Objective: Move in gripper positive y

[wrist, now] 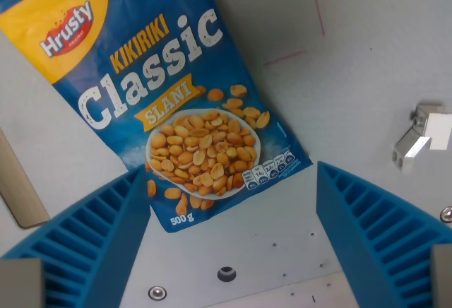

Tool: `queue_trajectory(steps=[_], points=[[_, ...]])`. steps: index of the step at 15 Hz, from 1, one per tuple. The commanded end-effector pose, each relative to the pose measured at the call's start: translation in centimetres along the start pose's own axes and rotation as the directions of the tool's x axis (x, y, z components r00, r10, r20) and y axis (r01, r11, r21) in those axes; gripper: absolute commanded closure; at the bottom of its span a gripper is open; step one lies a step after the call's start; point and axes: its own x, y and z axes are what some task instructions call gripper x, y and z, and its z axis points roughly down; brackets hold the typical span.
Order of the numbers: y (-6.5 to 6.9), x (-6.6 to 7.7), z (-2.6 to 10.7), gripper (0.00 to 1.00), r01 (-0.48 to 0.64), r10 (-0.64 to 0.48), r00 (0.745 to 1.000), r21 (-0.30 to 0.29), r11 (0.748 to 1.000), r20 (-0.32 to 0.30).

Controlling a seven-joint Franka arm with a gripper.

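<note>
A blue and yellow bag of Hrusty Kikiriki Classic peanuts [169, 103] lies flat on the grey table, slanting from the wrist view's upper left down to the lower middle. My gripper [233, 241] is open and empty. Its two blue ribbed fingers show at the bottom, one at the wrist view's left [92, 241] and one at the right [378, 234]. The bag's lower corner lies between the fingers, close beside the left one. Whether that finger touches the bag I cannot tell.
A small white and grey block [422, 135] sits at the wrist view's right edge. A beige board edge [18, 184] shows at the left. Thin red lines [311, 11] mark the table at the top. Screw heads and holes [226, 274] dot the plate below.
</note>
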Motion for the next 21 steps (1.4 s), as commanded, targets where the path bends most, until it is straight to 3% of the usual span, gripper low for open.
queue_trajectory(steps=[1, 21], points=[[0.5, 0.0, -0.1, 0.00, 0.000, 0.000, 1.000, 0.001, 1.000, -0.003], [10.5, 0.0, -0.1, 0.00, 0.000, 0.000, 1.000, 0.001, 1.000, -0.003]])
